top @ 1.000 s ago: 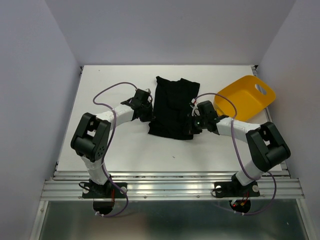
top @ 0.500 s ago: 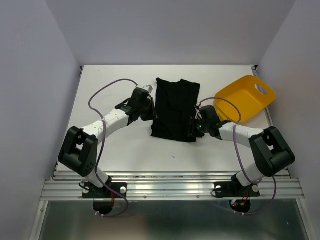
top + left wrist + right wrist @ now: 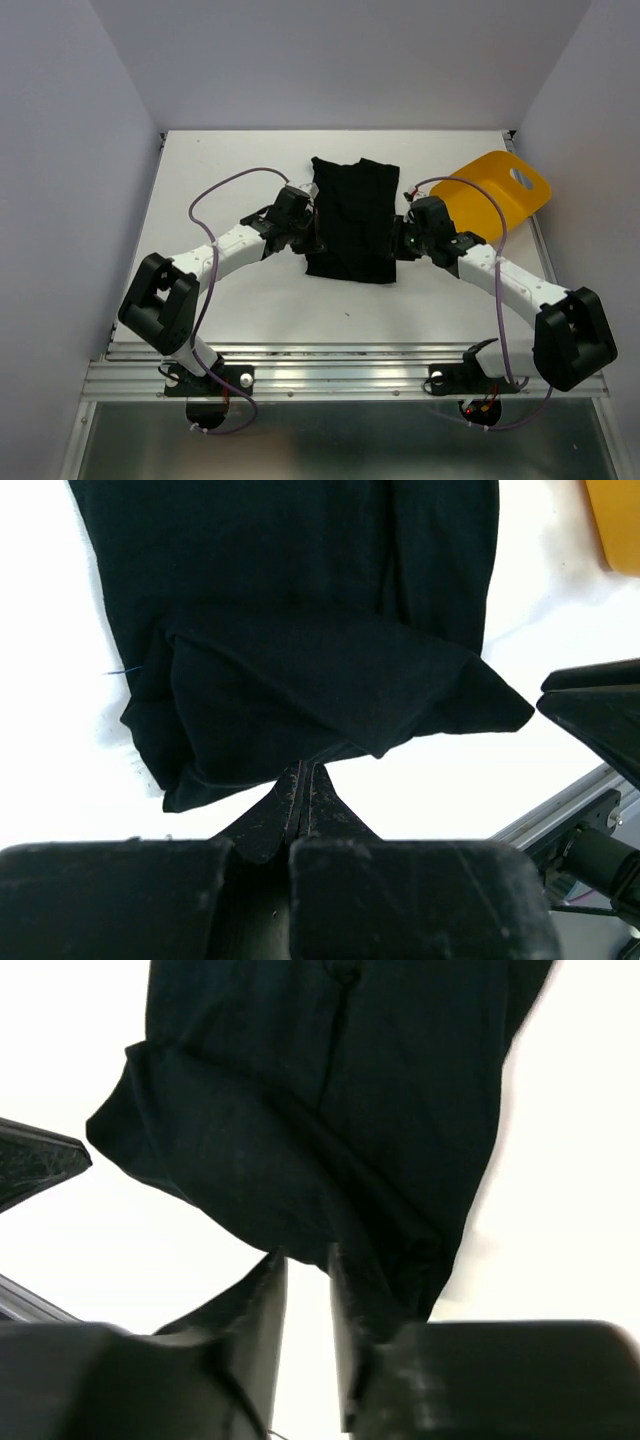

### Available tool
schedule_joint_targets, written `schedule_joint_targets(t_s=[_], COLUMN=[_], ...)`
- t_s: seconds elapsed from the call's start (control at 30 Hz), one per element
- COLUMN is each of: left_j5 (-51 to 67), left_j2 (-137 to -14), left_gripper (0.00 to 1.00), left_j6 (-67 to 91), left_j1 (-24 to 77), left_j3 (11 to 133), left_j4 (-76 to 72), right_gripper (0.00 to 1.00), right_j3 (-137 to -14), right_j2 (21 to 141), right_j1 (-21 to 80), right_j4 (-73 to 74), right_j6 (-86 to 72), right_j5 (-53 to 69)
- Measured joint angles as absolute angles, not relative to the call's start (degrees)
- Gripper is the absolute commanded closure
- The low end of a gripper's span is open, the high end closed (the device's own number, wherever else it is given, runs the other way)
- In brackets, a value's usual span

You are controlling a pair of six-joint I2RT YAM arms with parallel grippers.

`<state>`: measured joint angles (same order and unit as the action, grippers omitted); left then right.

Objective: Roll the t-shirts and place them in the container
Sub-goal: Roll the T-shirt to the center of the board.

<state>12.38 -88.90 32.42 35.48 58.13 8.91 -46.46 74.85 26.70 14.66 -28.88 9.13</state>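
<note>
Both elbows have been swung outward, and the limp, light black cloth t-shirt [image 3: 350, 215], laid at the middle of the white table [image 3: 220, 290], is best taken by its near hem, where the left gripper [image 3: 302, 772] is clamped shut, while the right gripper [image 3: 305, 1260] is slightly open.

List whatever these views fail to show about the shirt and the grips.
Top view: the left gripper blends into the black cloth, fingers indistinguishable.
Left wrist view: the frame corner cuts off the yellow tub.
</note>
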Motion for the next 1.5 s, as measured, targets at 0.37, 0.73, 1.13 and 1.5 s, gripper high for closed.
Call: schedule_joint_targets(t_s=[0.37,0.73,1.13,1.5], left_j5=[11.09,7.86,2.92,3.01], left_j2=[-94.80,-98.72,-88.86,-83.22], left_gripper=[1.00,1.00,1.00,0.59], left_j6=[32.47,32.14,31.29,31.97], left_j1=[35.59,35.83,35.92,35.90], left_j3=[58.13,58.13,53.49,49.15], left_j4=[8.86,8.38,10.63,9.13], right_gripper=[0.97,0.99,0.97,0.93], right_j3=[-48.07,-50.15,-49.50,-49.34], right_j2=[82.39,92.42,89.12,87.55], right_j1=[26.89,27.09,27.44,27.46], right_j4=[15.00,13.02,12.88,12.86], right_j6=[-29.63,-29.39,-28.73,-28.69], right_j5=[10.20,4.23,1.06,2.20])
